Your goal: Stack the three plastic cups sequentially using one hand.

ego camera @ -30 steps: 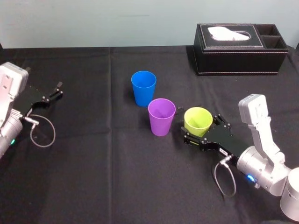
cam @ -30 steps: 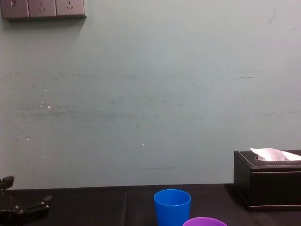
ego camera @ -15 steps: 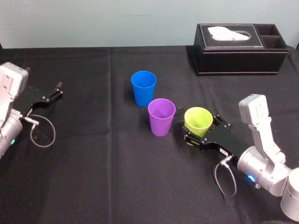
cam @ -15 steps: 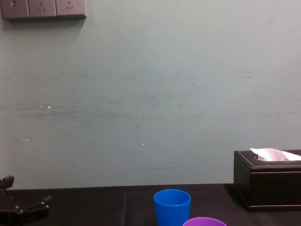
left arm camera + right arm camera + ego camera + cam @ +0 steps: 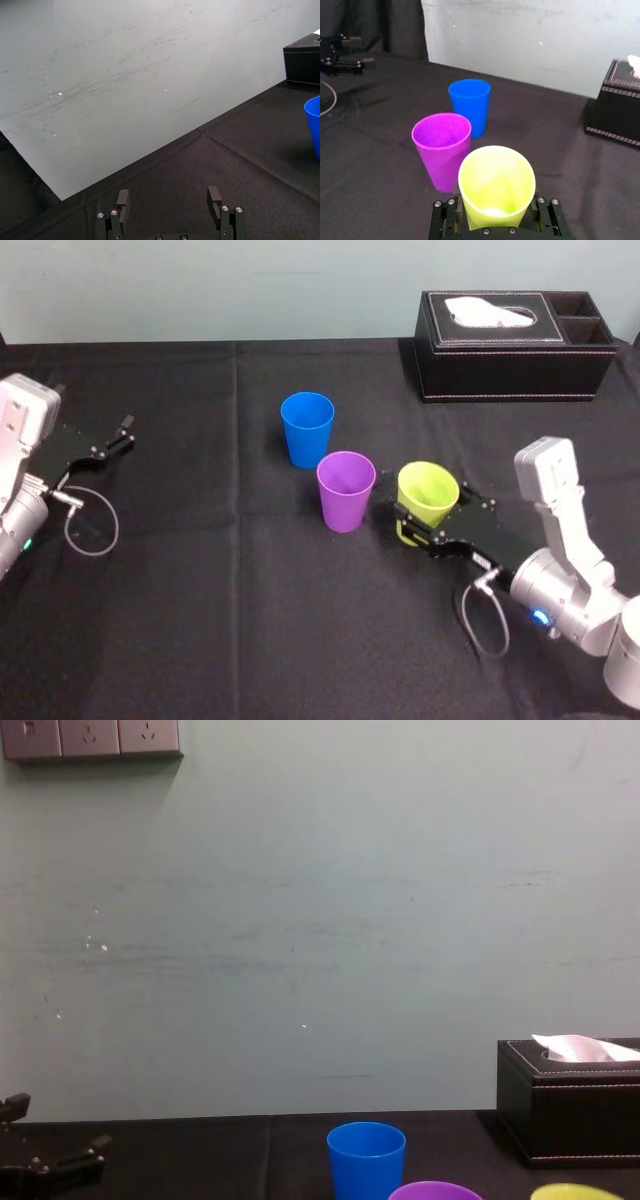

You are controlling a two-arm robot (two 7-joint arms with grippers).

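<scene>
Right claw (image 5: 424,528) clamps the empty yellow-green cup (image 5: 428,492) beside the purple cup (image 5: 346,490); left claw (image 5: 117,436) gapes, idle.

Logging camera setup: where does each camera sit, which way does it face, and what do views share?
Head: high, looking down on the table; left claw open at the left, right claw shut on the yellow-green cup.
Chest: lower, looking level toward the wall; left claw at lower left.
Left wrist: behind the left claw, facing the wall.
Right wrist: behind the right claw, facing the purple cup.
Shared: the blue cup is in all four.
</scene>
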